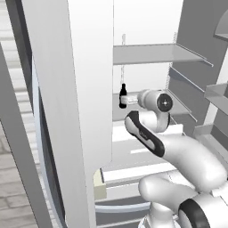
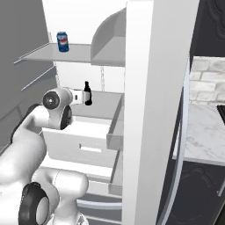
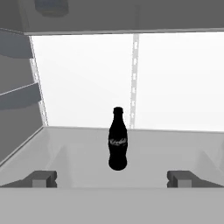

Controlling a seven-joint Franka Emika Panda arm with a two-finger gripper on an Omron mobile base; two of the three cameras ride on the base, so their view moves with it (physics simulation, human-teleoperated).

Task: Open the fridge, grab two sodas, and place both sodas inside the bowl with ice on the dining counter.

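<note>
Gripper (image 3: 112, 178) stands wide open, holding nothing, fingertips (image 3: 41, 178) spread either side of the dark soda bottle (image 3: 117, 142) and short of it. We take the fridge (image 2: 154, 110) as landmark: its doors are swung open, white interior exposed. Bottle stands upright on the fridge's middle shelf (image 2: 105, 103), about midway back, above the pulled-out drawer (image 2: 85, 140). Our arm (image 1: 178, 156) reaches into the fridge at middle-shelf height, hand level with the bottle. Blue soda can (image 2: 63, 41) sits upright on the fridge's upper shelf (image 2: 48, 50), left part, well above the bottle. Marble counter (image 2: 204, 127) shows right of the fridge door.
</note>
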